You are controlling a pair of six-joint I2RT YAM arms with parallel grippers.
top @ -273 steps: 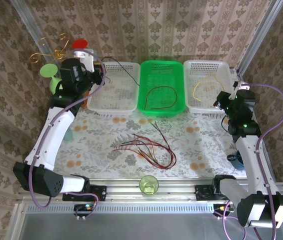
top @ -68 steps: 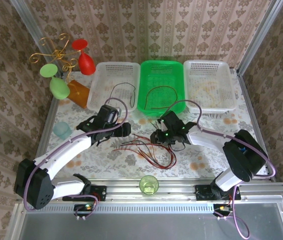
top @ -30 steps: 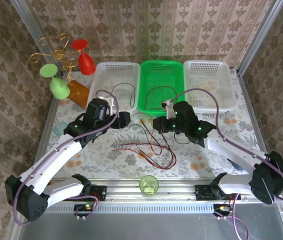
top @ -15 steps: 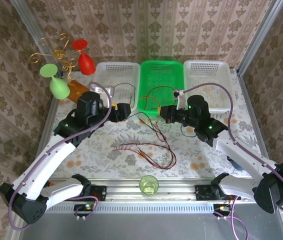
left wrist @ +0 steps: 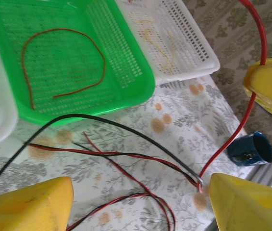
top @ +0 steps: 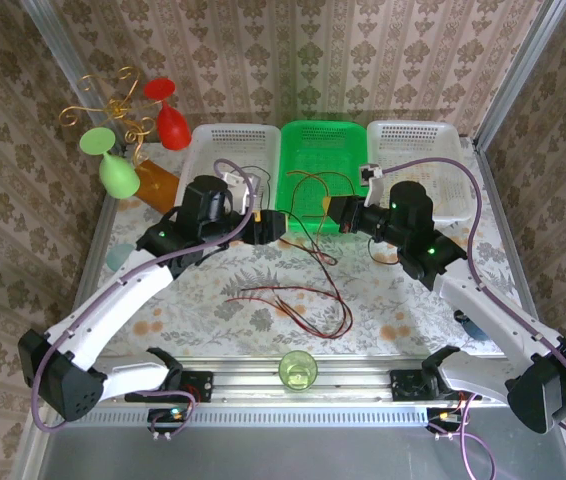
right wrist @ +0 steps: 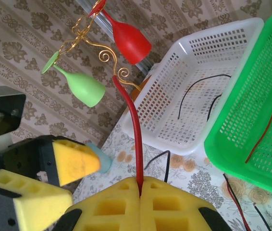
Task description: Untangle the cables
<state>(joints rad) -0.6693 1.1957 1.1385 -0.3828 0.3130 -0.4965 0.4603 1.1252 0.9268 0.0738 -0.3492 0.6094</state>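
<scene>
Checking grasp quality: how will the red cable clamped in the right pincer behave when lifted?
Likely floppy: the red cable bends in a long arc away from the shut right pincer. Probably very light, being so thin. It may tug the loose cables lying tangled near its lower end.

Three baskets (top: 325, 126), two goblets (top: 172, 126), two grippers (top: 271, 226), one green cup (top: 298, 371)

My two arms bend inward, and my left claw (top: 269, 228) faces my right claw (top: 337, 216), near it but apart. My left fingers (left wrist: 28, 204) stand wide open. My right pads (right wrist: 112, 207) are pressed together on a red cable (right wrist: 135, 139).
</scene>
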